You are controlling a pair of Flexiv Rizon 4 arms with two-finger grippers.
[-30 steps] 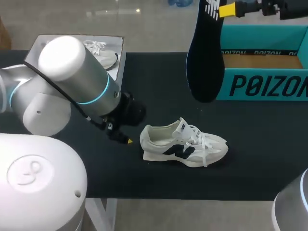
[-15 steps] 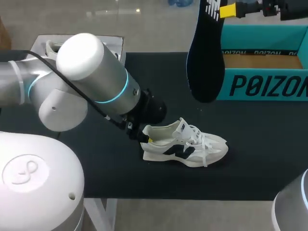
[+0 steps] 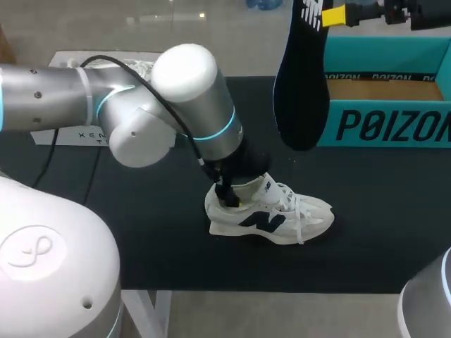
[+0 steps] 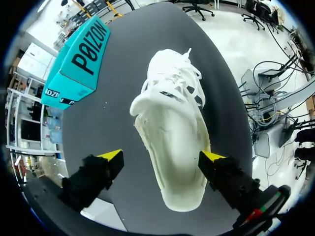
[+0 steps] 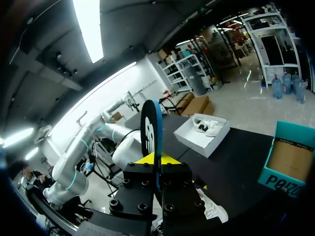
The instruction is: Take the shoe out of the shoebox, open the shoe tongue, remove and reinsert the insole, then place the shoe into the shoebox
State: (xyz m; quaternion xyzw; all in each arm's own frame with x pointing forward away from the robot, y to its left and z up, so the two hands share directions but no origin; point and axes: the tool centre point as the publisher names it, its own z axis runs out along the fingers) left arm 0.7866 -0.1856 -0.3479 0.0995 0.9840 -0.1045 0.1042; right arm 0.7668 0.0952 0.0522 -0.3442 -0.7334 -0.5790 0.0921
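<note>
- The left arm [image 3: 190,105] has swung in from the counter's [image 3: 394,211] left side over the last second. A second ago its tips hung clear of the heel; now they are down at the heel end of the shoe [image 3: 271,215].
- The shoe has not shifted. It lies on its sole in the middle of the counter, toe pointing to the right, tongue up, with no insole inside it [image 4: 172,128].
- The move looks like preparation to steady the shoe for the reinsertion; no grip is made yet.
- The left jaws are spread wide and hold nothing. In the left wrist view they straddle the heel: one finger [image 4: 216,164] sits just beside the shoe's wall, contact unclear, while the other stands apart over bare counter.
- The dark insole [image 3: 299,84] hangs where it was, toe down, high above the counter beside the shoebox [image 3: 387,105].
- The right arm [image 3: 394,10] has kept still. The right jaws are clamped on the insole's upper end, one yellow tip on each face [image 5: 151,128].
- The teal shoebox sits open at the far right.
</note>
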